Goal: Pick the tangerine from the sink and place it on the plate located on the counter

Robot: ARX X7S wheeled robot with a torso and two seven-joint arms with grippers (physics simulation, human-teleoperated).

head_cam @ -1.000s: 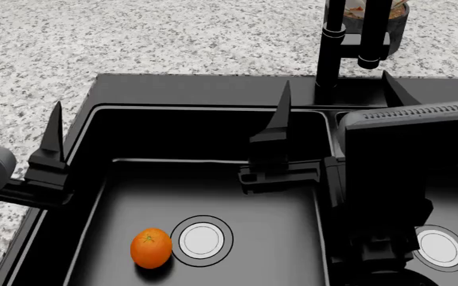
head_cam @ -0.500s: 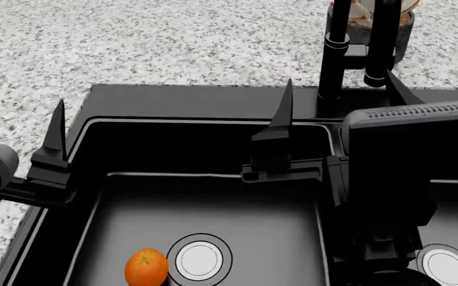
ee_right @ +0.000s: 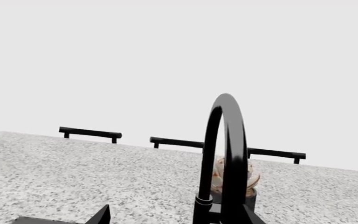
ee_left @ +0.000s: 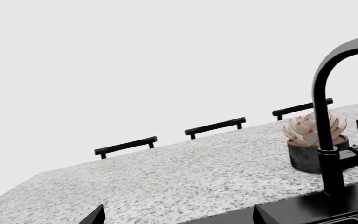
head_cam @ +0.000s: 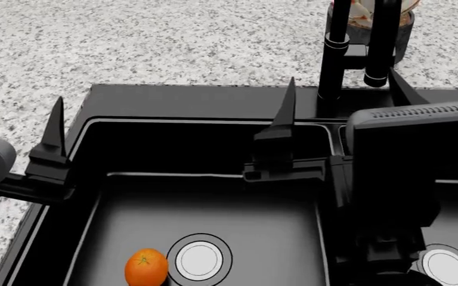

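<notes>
Only head view shows tangerine (head_cam: 146, 267), perhaps loose.

Bright orange tangerine (head_cam: 146, 267), matte black sink (head_cam: 213, 208), speckled grey-white-black counter (head_cam: 173, 42), silver drain (head_cam: 200, 260)

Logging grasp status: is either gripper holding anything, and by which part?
Nothing is held. The left gripper is open and empty; the tangerine lies loose in the sink. The right gripper's jaws are visible.
</notes>
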